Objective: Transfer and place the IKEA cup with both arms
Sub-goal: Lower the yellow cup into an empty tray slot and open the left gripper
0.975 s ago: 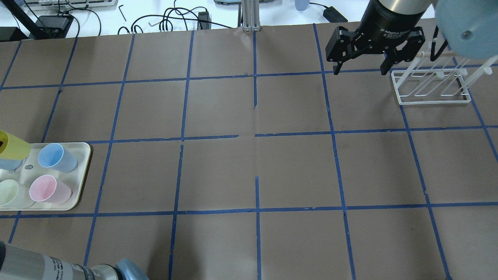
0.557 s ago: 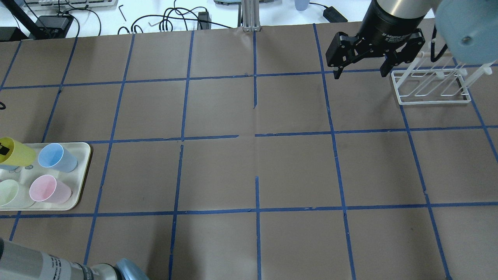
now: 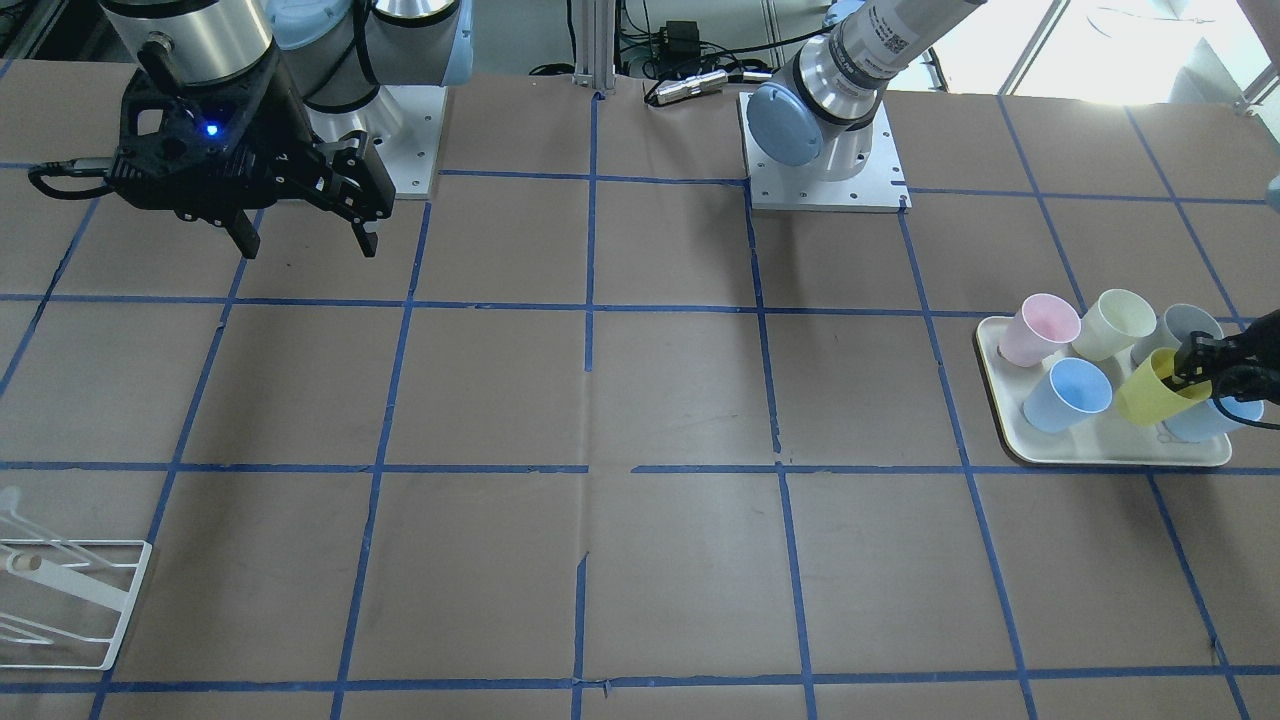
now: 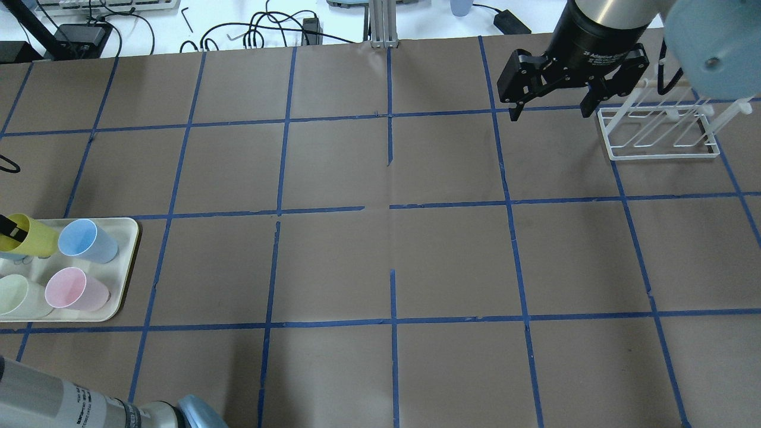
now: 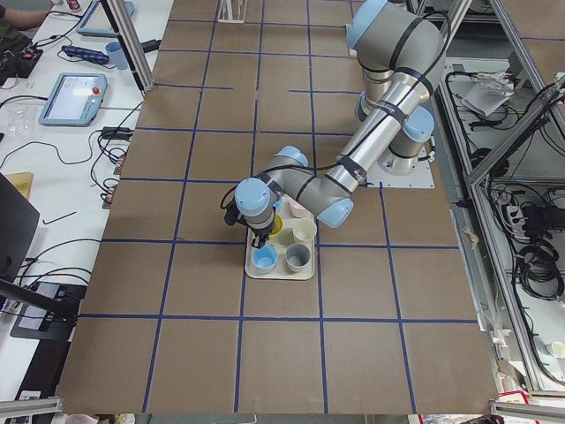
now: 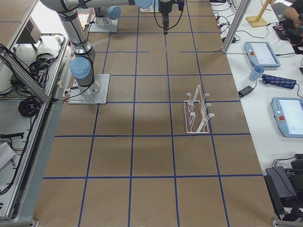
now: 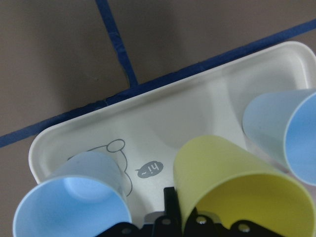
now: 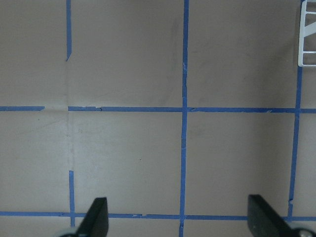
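The yellow IKEA cup (image 4: pixel 32 236) is tilted over the cream tray (image 4: pixel 128 261) at the table's left edge. My left gripper (image 4: pixel 8 229) is just starting to open on its rim, one finger inside and one outside. The cup also shows in the front-facing view (image 3: pixel 1150 390), with the left gripper (image 3: pixel 1195 362), and in the left wrist view (image 7: pixel 237 192). I cannot tell whether the cup touches the tray. My right gripper (image 4: pixel 550 111) is open and empty above the far right of the table, next to the white rack (image 4: pixel 660 134). It also shows in the front-facing view (image 3: pixel 308 245).
On the tray stand a light blue cup (image 4: pixel 86 241), a pink cup (image 4: pixel 74 289) and a pale cream cup (image 4: pixel 15 295). Another light blue cup (image 7: pixel 74 197) stands right beside the yellow one. The rack (image 3: pixel 60 600) stands at the far right. Blue tape lines grid the brown table.
My left gripper has lowered the yellow cup over the tray. The right gripper has not moved and stays open.
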`<state>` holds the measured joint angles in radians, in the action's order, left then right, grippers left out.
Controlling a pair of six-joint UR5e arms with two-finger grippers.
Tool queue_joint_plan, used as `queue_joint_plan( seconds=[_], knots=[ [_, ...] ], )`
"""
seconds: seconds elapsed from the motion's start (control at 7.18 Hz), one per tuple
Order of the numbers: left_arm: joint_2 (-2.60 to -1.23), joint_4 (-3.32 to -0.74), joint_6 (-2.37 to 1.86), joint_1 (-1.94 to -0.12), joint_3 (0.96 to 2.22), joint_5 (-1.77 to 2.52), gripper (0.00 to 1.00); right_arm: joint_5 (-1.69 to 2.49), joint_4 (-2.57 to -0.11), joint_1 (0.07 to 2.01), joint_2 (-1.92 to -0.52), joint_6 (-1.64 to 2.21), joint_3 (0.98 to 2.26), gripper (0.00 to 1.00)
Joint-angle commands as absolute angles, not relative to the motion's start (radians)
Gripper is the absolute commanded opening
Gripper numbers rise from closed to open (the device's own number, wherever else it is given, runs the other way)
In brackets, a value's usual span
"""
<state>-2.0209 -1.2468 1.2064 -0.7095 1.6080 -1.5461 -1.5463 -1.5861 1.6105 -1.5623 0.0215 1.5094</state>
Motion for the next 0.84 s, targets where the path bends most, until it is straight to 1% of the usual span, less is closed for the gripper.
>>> queue_joint_plan(
  seconds=[0.0, 0.42, 0.7],
  knots=[
    [-2.034, -1.246, 1.204, -0.713, 1.595, -1.546, 1.0, -1.546, -1.586, 1.611, -1.563, 0.021, 1.509, 1.0],
    [-2.023, -1.256, 1.2, -0.716, 1.576, -1.546, 1.0, -1.548, -1.586, 1.609, -1.563, 0.02, 1.509, 1.0],
    [-1.979, -1.326, 1.136, -0.745, 1.543, -1.549, 1.0, -1.546, -1.586, 1.611, -1.563, 0.02, 1.509, 1.0]
  ],
)
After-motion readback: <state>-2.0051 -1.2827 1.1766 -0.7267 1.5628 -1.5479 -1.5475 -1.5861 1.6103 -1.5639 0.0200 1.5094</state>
